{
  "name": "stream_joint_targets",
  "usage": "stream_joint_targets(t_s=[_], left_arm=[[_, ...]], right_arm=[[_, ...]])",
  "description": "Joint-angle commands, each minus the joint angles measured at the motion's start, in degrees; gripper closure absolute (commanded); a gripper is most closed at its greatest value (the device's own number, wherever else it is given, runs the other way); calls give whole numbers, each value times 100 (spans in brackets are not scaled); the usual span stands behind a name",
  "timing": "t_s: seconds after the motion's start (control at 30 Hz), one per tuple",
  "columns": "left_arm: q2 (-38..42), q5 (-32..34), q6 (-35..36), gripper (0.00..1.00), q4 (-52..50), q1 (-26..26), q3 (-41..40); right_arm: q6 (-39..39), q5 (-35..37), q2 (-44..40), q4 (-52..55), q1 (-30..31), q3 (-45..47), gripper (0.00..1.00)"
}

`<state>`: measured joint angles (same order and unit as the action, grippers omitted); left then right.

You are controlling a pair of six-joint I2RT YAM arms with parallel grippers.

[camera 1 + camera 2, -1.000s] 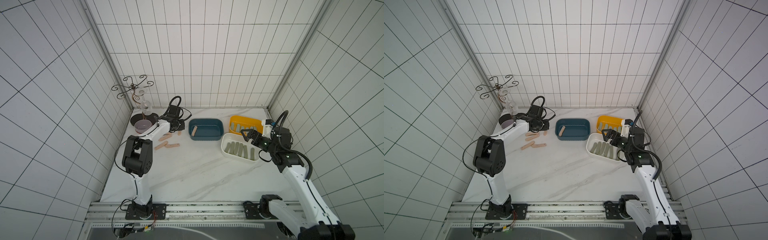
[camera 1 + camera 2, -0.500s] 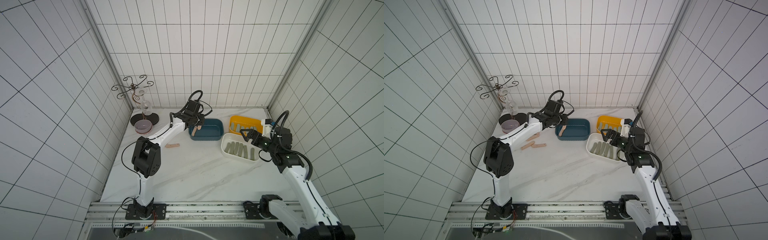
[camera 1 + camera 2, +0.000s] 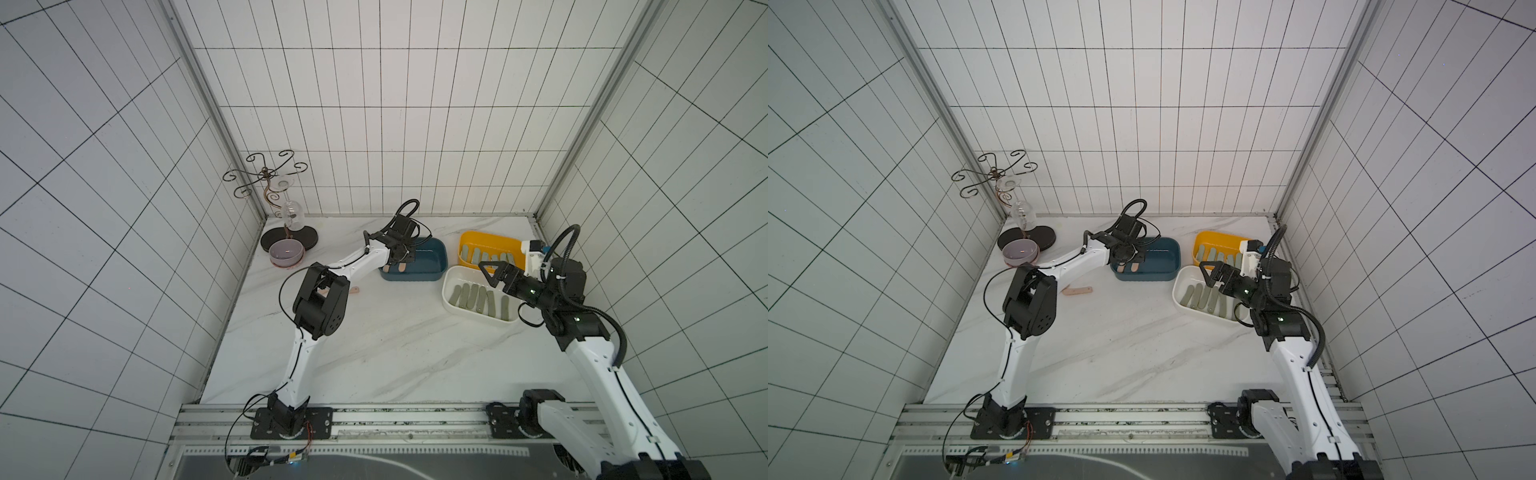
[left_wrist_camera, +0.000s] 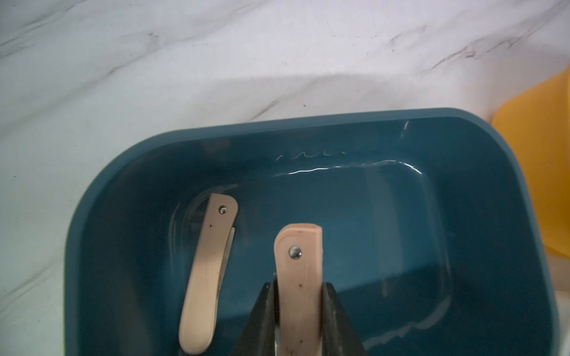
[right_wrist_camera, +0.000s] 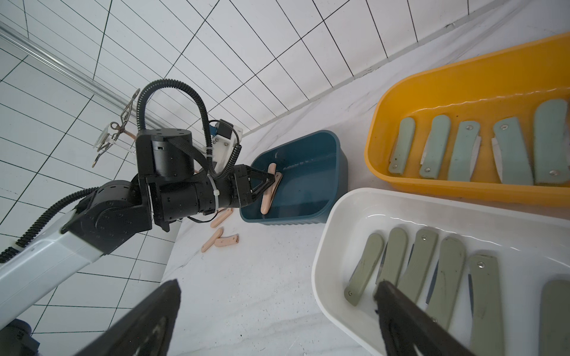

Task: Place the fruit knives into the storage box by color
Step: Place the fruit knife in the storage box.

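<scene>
Over the blue box (image 4: 308, 123), peach knife (image 4: 297, 271) clamped lengthwise in left gripper (image 4: 298, 285), rivet end outward; right gripper (image 5: 277, 285) apart.

Butt of held peach knife (image 4: 297, 277), outside left wrist view.

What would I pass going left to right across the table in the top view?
In a top view: lilac bowl → peach-pink knife lying on the table → dark blue box → yellow box.
</scene>
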<state>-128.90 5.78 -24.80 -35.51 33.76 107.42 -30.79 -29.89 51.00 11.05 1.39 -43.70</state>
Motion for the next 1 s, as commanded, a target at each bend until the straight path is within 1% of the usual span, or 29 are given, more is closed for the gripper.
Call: stream_joint_targets(t_s=[0.0, 0.1, 0.47, 0.97], left_arm=[[-172, 303, -114, 77, -18, 15, 228], [-260, 400, -122, 77, 16, 8, 248], [-612, 447, -131, 77, 79, -49, 428], [-856, 422, -120, 70, 66, -115, 545]], right_arm=[[-15, -151, -90, -120, -34, 328, 0], [-6, -158, -86, -116, -33, 341, 0], [47, -175, -82, -72, -35, 331, 0], [13, -166, -18, -49, -33, 194, 0]])
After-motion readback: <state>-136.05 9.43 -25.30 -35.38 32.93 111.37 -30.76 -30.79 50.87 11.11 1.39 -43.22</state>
